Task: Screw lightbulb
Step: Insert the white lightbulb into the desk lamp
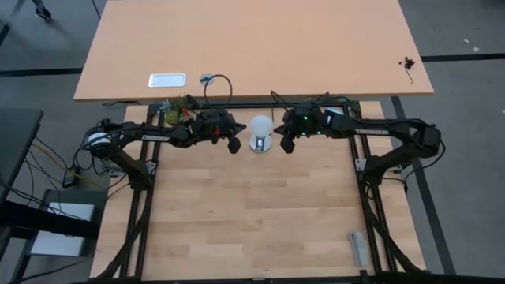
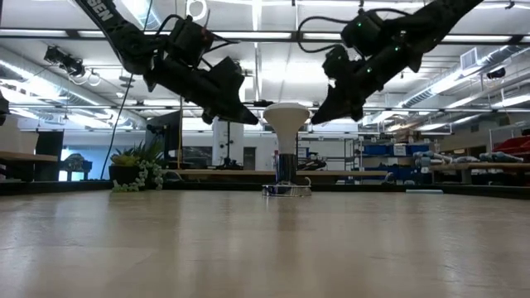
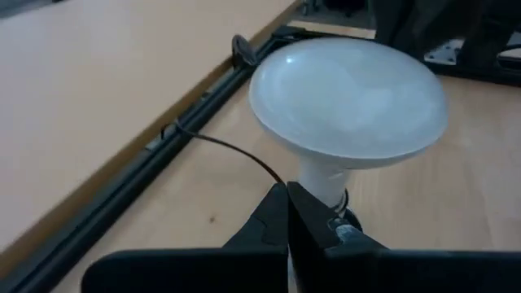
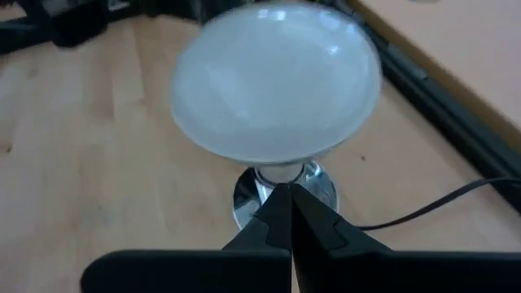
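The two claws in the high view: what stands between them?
In the high view, the lightbulb stands upright in its socket between the left claw and the right claw; neither touches it.

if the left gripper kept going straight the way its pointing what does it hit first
Most likely the lightbulb: the shut left gripper points at its neck just under the wide globe, with nothing between. Depth is hard to judge, so it might pass just below, toward the socket.

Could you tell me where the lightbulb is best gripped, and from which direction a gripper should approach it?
I would grip the lightbulb across its wide globe rim, coming from above. It stands upright in the socket, dome up; the neck is narrow, tucked under the flare. The left gripper and right gripper flank it, both shut.
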Available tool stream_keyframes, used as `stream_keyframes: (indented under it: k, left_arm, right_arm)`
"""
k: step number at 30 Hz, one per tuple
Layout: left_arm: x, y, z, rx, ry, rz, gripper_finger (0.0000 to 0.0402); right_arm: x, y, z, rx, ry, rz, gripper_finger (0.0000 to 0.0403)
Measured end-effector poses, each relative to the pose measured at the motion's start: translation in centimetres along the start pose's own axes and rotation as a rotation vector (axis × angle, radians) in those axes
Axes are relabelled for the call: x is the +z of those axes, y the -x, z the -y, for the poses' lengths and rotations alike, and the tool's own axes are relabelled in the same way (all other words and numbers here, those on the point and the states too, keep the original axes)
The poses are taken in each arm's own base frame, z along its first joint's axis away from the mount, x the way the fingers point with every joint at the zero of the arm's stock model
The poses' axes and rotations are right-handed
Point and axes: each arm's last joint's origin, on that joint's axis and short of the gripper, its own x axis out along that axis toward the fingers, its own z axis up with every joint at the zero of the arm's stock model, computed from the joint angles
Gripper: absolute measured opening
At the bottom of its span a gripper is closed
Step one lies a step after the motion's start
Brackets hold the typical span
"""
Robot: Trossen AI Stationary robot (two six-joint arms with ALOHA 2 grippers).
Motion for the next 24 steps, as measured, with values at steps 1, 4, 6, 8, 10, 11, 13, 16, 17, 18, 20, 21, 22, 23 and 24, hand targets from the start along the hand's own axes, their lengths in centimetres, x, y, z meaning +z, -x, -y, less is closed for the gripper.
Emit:
stream_keyframes:
  k: [1,4,6,8,10,11,13,16,17,18,20,21,22,23,24]
  left_arm:
    - [0.0,0.0,0.0,0.0,-0.007,0.002,0.0]
    - [0.0,0.0,0.0,-0.012,-0.011,0.002,0.0]
    - [0.0,0.0,0.1,-0.022,-0.011,0.003,0.0]
    - [0.1,0.0,0.1,-0.023,-0.013,0.01,0.0]
    - [0.3,0.0,0.1,-0.024,-0.013,0.03,0.0]
    - [0.4,0.0,0.1,-0.023,-0.014,0.03,0.0]
    - [0.7,-0.1,0.0,-0.023,-0.015,0.034,0.0]
    - [1.2,-0.1,0.0,-0.032,-0.017,0.047,0.0]
    - [1.4,-0.1,0.1,-0.035,-0.018,0.052,0.0]
    - [1.6,-0.2,0.1,-0.036,-0.018,0.058,0.0]
    - [1.9,-0.2,0.1,-0.036,-0.019,0.064,0.0]
    - [2.1,-0.2,0.0,-0.036,-0.019,0.063,0.0]
    - [2.3,-0.2,0.0,-0.035,-0.02,0.066,0.0]
    - [2.3,-0.3,0.0,-0.035,-0.025,0.063,0.0]
    - [2.4,-0.3,0.0,-0.036,-0.032,0.062,0.0]
  right_arm:
    - [-0.1,-0.4,0.1,0.003,-0.001,-0.006,0.0006]
    - [-0.5,-1.2,0.3,-0.002,-0.004,-0.018,0.0006]
    - [-0.4,-1.3,0.3,-0.001,-0.004,-0.01,0.0006]
    - [-0.2,-1.4,0.3,0.001,-0.001,0.012,0.0006]
    - [-0.1,-1.3,0.3,0.002,0.001,0.023,0.0006]
    - [0.0,-1.2,0.3,0.003,0.0,0.031,0.0006]
    - [0.2,-1.1,0.3,0.004,0.001,0.047,0.0006]
    - [0.2,-1.0,0.2,0.005,0.002,0.049,0.0006]
    - [0.2,-1.0,0.2,0.005,0.001,0.049,0.0006]
    - [0.2,-0.9,0.2,0.004,0.001,0.048,0.0006]
    - [0.2,-0.9,0.2,0.005,0.002,0.047,0.0006]
    - [0.3,-0.9,0.2,0.005,0.003,0.049,0.0006]
    - [0.3,-0.9,0.2,0.005,0.003,0.049,0.0006]
    - [0.3,-0.9,0.2,0.006,0.003,0.049,0.0006]
    - [0.3,-0.9,0.2,0.006,0.003,0.05,0.0006]
